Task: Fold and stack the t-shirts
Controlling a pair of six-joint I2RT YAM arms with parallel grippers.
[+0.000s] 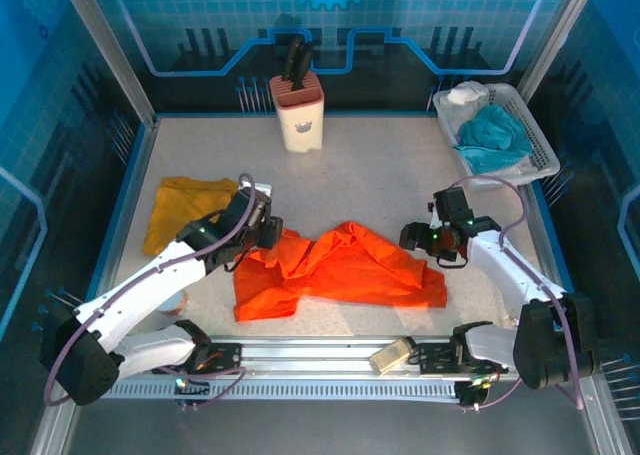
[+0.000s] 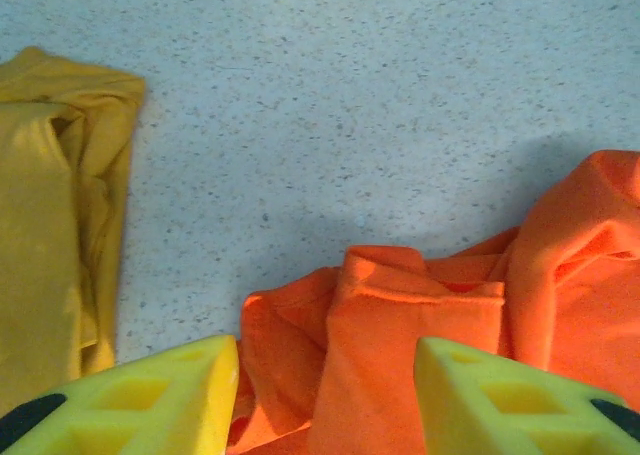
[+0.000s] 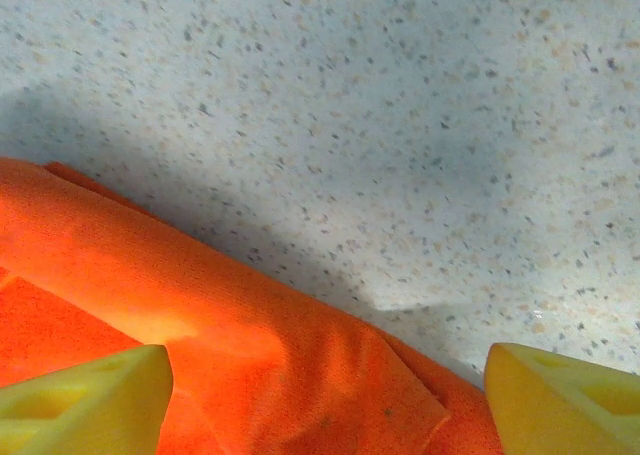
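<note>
left jaws open, right jaws open, nothing held | orange shirt [image 1: 335, 270] crumpled mid surface [image 1: 380, 165]; yellow shirt [image 1: 185, 207] folded at left | next, I judge: pinch orange shirt's opposite edges, spread flat before folding

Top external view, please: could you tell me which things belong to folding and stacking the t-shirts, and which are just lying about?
For the job: orange t-shirt, crumpled mid-table; mustard yellow t-shirt, on the left arm's side.
Lying about: knife block at the back; white basket at the back right corner, holding a teal-blue cloth and a white cloth.
</note>
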